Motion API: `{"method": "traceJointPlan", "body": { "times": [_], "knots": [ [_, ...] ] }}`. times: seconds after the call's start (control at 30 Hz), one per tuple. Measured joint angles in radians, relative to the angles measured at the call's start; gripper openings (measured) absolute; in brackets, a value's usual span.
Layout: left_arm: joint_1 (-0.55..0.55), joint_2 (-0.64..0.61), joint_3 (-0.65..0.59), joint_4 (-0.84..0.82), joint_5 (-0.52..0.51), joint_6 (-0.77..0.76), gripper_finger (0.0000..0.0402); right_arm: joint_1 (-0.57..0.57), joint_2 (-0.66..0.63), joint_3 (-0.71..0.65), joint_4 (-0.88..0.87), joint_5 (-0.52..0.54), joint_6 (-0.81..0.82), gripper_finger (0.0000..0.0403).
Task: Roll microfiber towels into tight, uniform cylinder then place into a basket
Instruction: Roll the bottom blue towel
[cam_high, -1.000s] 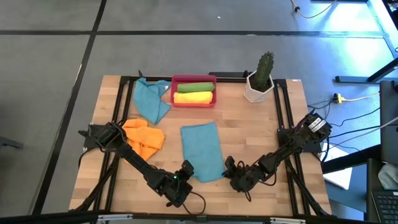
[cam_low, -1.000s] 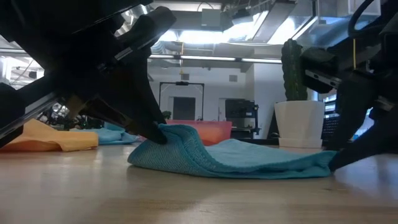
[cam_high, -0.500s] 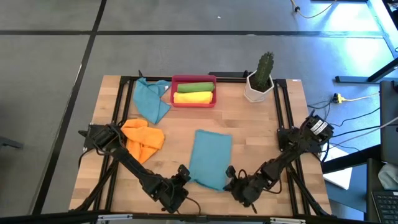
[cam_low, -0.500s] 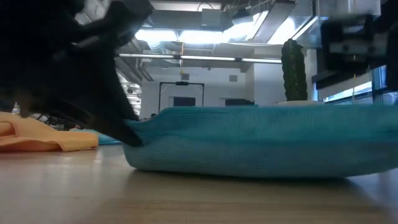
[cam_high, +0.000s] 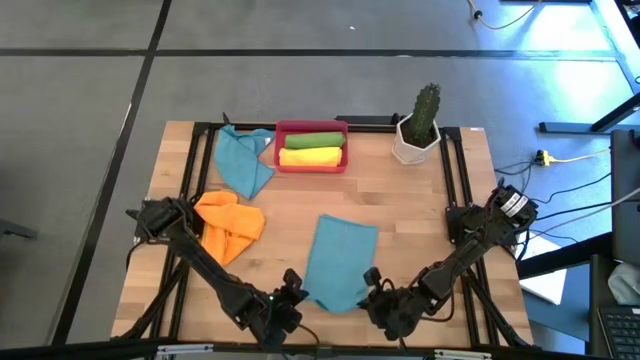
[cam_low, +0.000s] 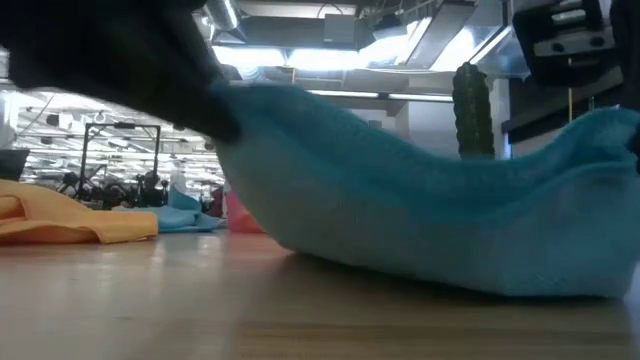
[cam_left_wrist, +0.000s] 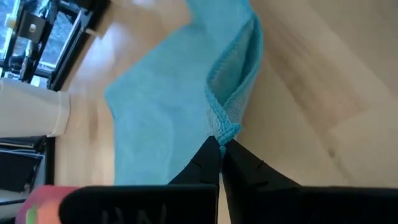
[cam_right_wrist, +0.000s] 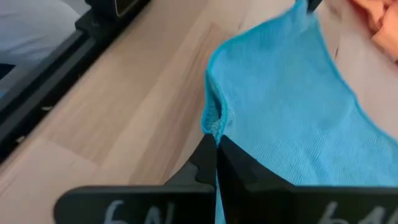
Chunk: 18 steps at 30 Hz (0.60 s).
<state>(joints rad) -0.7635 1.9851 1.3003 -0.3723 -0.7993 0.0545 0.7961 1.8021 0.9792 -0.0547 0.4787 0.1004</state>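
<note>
A teal blue microfiber towel (cam_high: 340, 262) lies spread near the table's front, with its far part on the wood. My left gripper (cam_high: 294, 289) is shut on its near left corner and my right gripper (cam_high: 372, 284) is shut on its near right corner. In the low view the towel (cam_low: 420, 220) hangs between the two raised corners and sags in the middle. The red basket (cam_high: 312, 166) at the far edge holds a green roll (cam_high: 312, 140) and a yellow roll (cam_high: 310, 156). An orange towel (cam_high: 230, 222) and another teal towel (cam_high: 243, 160) lie crumpled at the left. My left gripper pinches the towel's near left corner (cam_left_wrist: 222, 132) between its two fingertips, coming slanting down from the table's near left. The corner is lifted clear and the hem curls over beside it. My right gripper pinches the near right corner (cam_right_wrist: 213, 127) between its fingertips, slanting down from the near right. That corner is raised too, and the cloth between the two corners hangs slack.
A white pot with a cactus (cam_high: 418, 130) stands at the far right, beside the basket. Black frame rails (cam_high: 462, 200) run along the table's left and right sides. Bare wood lies between the held towel and the basket.
Both grippers have moved toward the table's near edge and risen, carrying the towel's near corners. The towel has slid toward the near edge and a little to the right. Its near edge has lifted off the table and its far part stays on the wood.
</note>
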Motion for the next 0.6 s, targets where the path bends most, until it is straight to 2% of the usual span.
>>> {"method": "traceJointPlan", "body": {
  "times": [0.2, 0.4, 0.6],
  "knots": [
    [0.038, -0.058, -0.041, -0.040, 0.022, -0.042, 0.0000, -0.005, -0.077, -0.091, -0.004, 0.035, 0.073, 0.0001],
    [0.105, -0.122, -0.131, -0.014, 0.084, -0.068, 0.0000, -0.018, -0.216, -0.278, 0.176, 0.082, 0.132, 0.0000],
    [0.214, -0.188, -0.232, 0.110, 0.183, -0.006, 0.0000, -0.081, -0.274, -0.423, 0.255, 0.116, 0.254, 0.0000]
  ]
}}
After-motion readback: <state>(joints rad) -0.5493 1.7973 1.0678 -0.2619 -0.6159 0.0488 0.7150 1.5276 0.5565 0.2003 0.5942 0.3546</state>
